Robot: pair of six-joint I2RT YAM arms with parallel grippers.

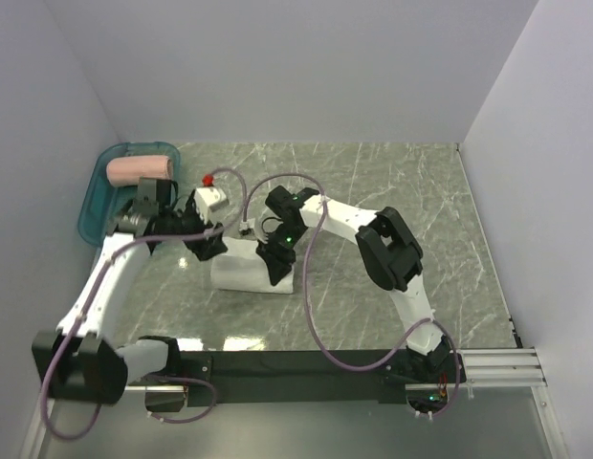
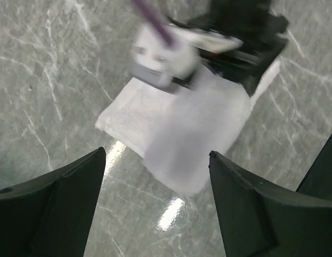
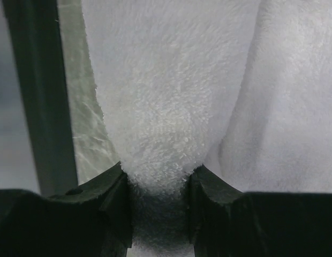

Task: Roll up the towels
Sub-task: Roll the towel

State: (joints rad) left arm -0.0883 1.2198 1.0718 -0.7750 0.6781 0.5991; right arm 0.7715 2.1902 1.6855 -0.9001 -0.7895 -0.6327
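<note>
The white towel (image 1: 241, 271) lies folded in the middle of the green marbled table; it also shows in the left wrist view (image 2: 176, 128) and fills the right wrist view (image 3: 171, 96). My right gripper (image 1: 274, 260) is shut on a pinch of the white towel (image 3: 158, 176) at its right side. My left gripper (image 1: 207, 245) is open and empty, hovering above the towel's far left corner. The salmon-pink towel (image 1: 142, 169) lies rolled in the teal tray (image 1: 94, 206) at the far left.
A small white block with a red knob (image 1: 209, 194) is part of the left gripper. Purple cables (image 1: 311, 287) loop over the table between the arms. White walls close the back and both sides.
</note>
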